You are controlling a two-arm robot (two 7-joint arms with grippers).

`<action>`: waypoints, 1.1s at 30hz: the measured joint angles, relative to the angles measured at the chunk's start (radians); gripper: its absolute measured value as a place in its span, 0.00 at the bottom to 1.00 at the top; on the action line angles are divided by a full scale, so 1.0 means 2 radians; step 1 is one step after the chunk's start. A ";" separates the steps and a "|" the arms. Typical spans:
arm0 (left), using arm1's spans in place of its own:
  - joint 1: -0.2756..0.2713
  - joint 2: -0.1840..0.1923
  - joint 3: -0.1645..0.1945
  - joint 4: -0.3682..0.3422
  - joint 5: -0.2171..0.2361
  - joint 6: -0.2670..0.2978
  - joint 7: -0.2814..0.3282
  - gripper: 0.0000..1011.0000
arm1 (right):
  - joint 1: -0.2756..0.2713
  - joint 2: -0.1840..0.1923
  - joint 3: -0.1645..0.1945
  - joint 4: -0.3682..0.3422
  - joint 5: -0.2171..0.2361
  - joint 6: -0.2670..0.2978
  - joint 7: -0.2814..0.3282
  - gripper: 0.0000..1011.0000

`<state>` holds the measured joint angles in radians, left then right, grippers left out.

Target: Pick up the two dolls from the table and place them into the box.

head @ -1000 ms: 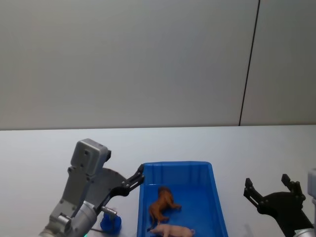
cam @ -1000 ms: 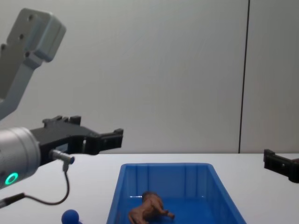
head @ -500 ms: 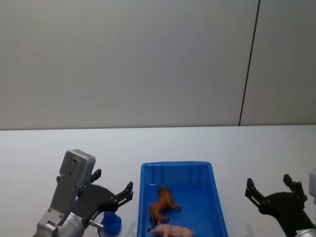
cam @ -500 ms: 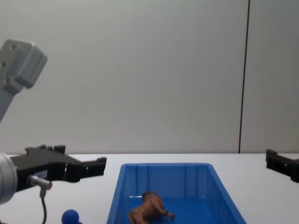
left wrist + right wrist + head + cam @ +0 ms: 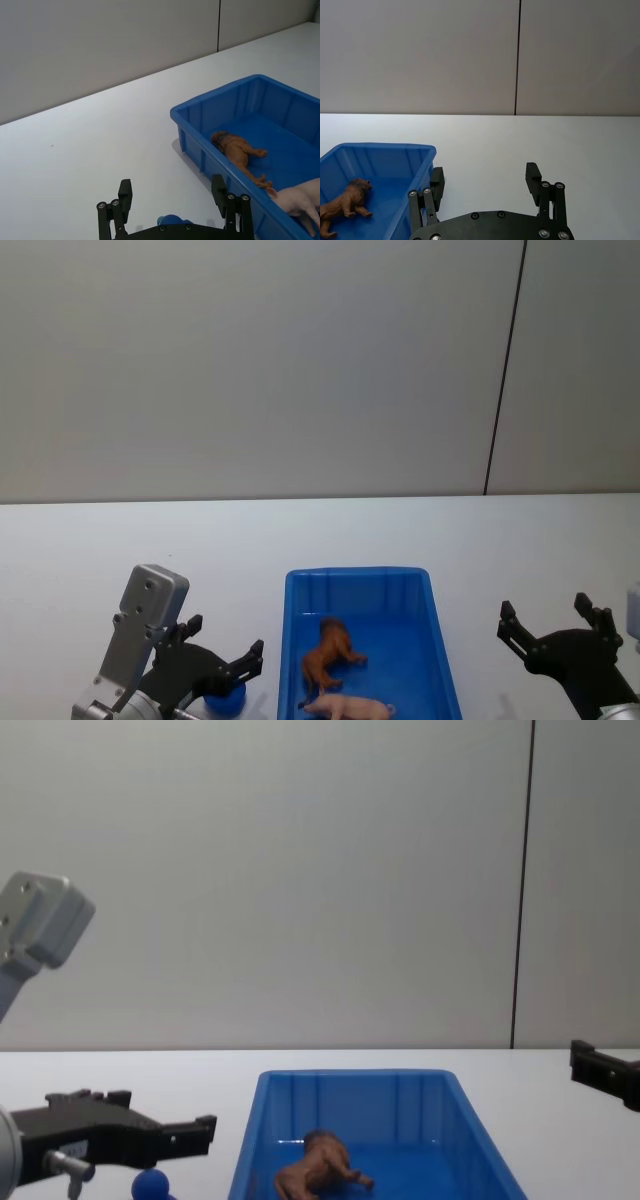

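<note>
Head view: one small blue knob-like object [image 5: 226,696] sits on the white surface [image 5: 120,540] just left of the box [image 5: 438,640], right under the left gripper [image 5: 222,655]. Nothing else stands betw. grippers and box; plain grey wall behind w/ one dark vertical seam [image 5: 505,365].

Counts: 2 dolls, 1 box, 2 grippers, 1 knob.

Both dolls are inside the box, on its floor. Brown lion doll [image 5: 328,650] w/ shaggy mane, legs sprawled, lies by the box's left wall; pale pink pig doll [image 5: 347,707], smooth, lies just beside it on the near side, apart or barely touching – can't tell.

Box is bright blue glossy plastic, rectangular, thick rim, ribbed inner walls.

Left gripper hovers low over the surface, left of the box, jaws spread wide, nothing betw. them. Right gripper [image 5: 553,625] hangs right of the box, well apart from it, jaws also wide and holding nothing. Both are black, jointed metal links w/ visible pins; left wrist housing is a grey boxy block.
</note>
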<state>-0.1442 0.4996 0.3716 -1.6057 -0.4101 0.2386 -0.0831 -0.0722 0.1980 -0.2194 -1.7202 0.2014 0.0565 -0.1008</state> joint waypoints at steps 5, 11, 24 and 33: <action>-0.002 -0.002 0.000 0.010 -0.001 0.005 -0.008 0.99 | 0.000 0.000 0.000 0.000 0.000 0.000 0.000 0.99; -0.004 -0.005 0.000 0.023 -0.002 0.010 -0.017 0.99 | 0.000 0.000 0.000 0.000 0.000 0.000 0.000 0.99; -0.006 -0.010 0.001 0.046 -0.007 0.017 -0.029 0.73 | 0.000 0.000 0.000 0.000 0.000 0.000 0.000 0.99; -0.005 -0.011 0.000 0.052 -0.011 0.015 -0.028 0.44 | 0.000 0.000 0.000 0.000 0.000 0.000 0.000 0.99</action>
<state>-0.1536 0.4773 0.3709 -1.5015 -0.4327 0.2688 -0.1385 -0.0723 0.1980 -0.2195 -1.7201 0.2014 0.0565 -0.1014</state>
